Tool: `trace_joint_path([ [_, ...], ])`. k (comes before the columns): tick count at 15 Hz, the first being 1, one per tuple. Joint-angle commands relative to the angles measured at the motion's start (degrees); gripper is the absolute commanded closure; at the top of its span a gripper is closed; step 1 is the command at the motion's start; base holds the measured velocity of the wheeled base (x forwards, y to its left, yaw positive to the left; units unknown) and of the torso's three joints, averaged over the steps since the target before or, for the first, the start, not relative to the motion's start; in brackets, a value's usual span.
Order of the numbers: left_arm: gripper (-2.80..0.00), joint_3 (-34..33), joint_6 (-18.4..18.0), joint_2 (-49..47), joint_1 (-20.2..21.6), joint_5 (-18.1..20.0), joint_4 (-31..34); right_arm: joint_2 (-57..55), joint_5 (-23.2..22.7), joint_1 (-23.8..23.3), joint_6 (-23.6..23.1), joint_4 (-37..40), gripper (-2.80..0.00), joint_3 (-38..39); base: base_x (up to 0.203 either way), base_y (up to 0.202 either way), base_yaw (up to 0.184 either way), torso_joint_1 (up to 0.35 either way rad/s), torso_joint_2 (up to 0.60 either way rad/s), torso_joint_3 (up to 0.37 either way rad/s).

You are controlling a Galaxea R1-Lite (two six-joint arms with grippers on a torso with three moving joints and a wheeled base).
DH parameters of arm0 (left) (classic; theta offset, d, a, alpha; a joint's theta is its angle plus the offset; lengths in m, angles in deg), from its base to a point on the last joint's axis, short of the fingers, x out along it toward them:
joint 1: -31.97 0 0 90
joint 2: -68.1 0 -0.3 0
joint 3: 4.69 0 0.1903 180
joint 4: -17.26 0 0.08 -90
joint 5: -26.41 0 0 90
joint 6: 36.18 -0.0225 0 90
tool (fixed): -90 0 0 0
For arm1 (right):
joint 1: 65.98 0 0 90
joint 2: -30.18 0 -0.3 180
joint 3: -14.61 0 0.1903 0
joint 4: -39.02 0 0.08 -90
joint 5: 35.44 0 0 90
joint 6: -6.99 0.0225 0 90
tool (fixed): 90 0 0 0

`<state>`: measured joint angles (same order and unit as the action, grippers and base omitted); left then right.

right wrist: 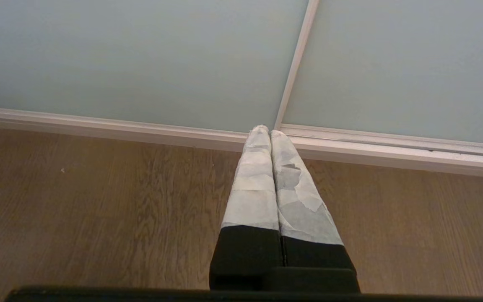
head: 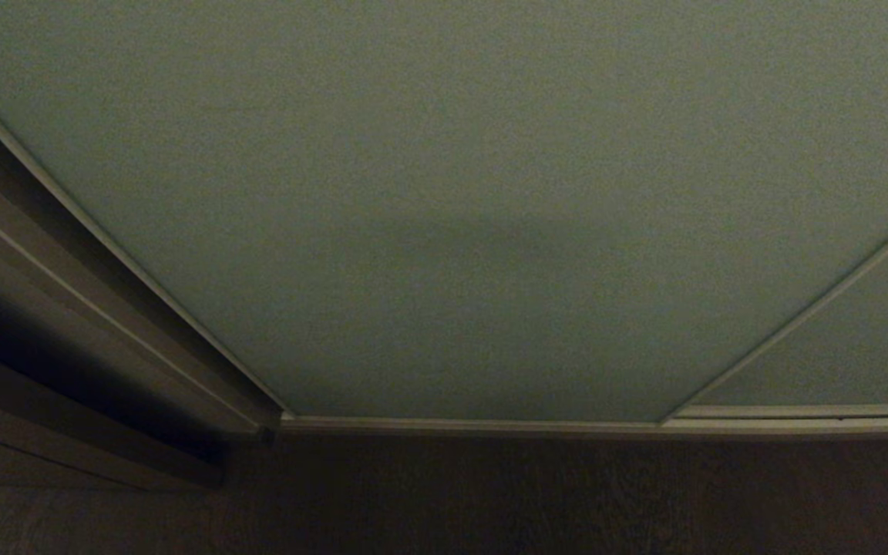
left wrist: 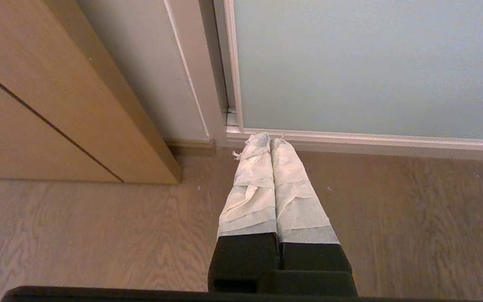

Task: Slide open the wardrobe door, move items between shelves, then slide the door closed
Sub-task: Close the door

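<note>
I'm looking at a wood-grain floor [right wrist: 99, 209] running up to the closed sliding wardrobe door [head: 444, 216], whose pale grey-green panel fills my head view above its cream bottom rail [head: 475, 425]. Brown wooden trim [head: 66, 308] stands at its left edge. My left gripper [left wrist: 270, 140] hangs over the floor near the door's lower left corner, jaws pressed together, holding nothing. My right gripper [right wrist: 270, 132] hangs near the seam where a second panel [right wrist: 401, 63] meets the door, jaws likewise closed and empty
</note>
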<state>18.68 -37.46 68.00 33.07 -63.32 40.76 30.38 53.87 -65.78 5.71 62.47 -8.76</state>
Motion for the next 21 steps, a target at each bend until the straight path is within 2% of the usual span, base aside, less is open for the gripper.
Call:
trace_joint_path([
  [1,0.0,0.1,-0.2,-0.1,0.0,-0.2,0.2,0.0,0.0,0.0,0.0,0.0,0.0,0.0,0.0,0.0,0.0,0.0,0.0,0.0],
  [4,0.0,0.0,0.4,-0.1,0.0,-0.2,-0.1,0.0,0.0,0.1,0.0,0.0,0.0,0.0,0.0,0.0,0.0,0.0,0.0,0.0],
  [7,0.0,0.9,-2.0,-0.1,0.0,-0.3,-0.3,-0.1,0.0,0.0,0.0,0.0,0.0,0.0,0.0,0.0,0.0,0.0,0.0,0.0],
  [8,0.0,3.7,-2.5,-0.1,0.0,-0.3,-0.4,-0.1,0.0,0.0,0.0,0.0,0.0,0.0,0.0,0.0,0.0,0.0,0.0,0.0],
  [11,0.0,17.8,-3.5,-1.1,0.0,-1.8,0.2,-0.1,-0.1,0.0,0.0,0.0,0.0,0.0,0.0,0.0,0.0,0.0,0.0,0.0],
  [14,0.0,29.0,-5.8,-9.9,0.1,-8.5,-1.0,0.0,0.0,0.0,0.0,0.0,0.0,0.0,0.0,0.0,0.0,0.0,0.0,0.0],
  [17,0.0,36.9,-6.3,-21.4,0.3,-16.1,-8.6,-0.1,0.0,0.0,0.0,0.0,0.0,0.0,0.0,0.0,0.0,0.0,0.0,0.0],
  [21,0.0,41.8,-6.1,-35.7,0.1,-22.2,-27.1,0.0,-0.1,0.0,0.0,0.0,0.0,0.0,0.0,0.0,0.0,0.0,0.0,0.0],
])
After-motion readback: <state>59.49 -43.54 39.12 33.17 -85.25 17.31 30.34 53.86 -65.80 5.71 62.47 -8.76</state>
